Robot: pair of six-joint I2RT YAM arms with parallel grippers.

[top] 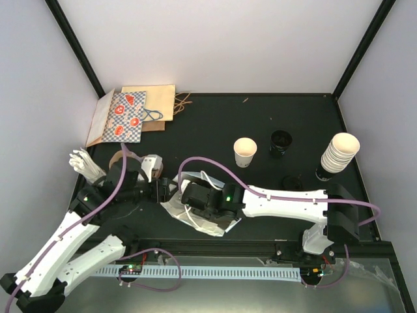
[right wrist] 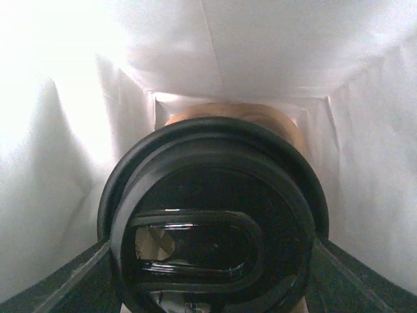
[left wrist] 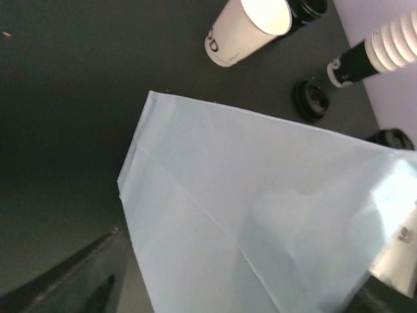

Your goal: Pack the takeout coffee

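Holding a lidded cup [right wrist: 208, 163] in the right gripper [right wrist: 212, 277], fingers [right wrist: 78, 280] pressing on opposite sides of the black lid and clamping it. Sitting well inside the pale blue bag [left wrist: 260, 215], with white paper walls closing in around cup and gripper on every side. Pointing the lid back toward the wrist camera and the bag's mouth, and the base toward the closed end, so running the cup's long axis along the gripper's own line and along the bag's length. Showing something tan just beyond the lid, too hidden for naming. Standing the bag upright on the table [top: 215, 124] near the front edge, mouth facing up, closed end facing down. Placing the left gripper right at the bag; cannot tell whether touching it; its fingers standing apart, showing only one dark finger [left wrist: 65, 287] beside the paper. Standing upright farther back: an open cup [top: 245, 152], a stack of cups [top: 339, 151], black lids [top: 281, 141].
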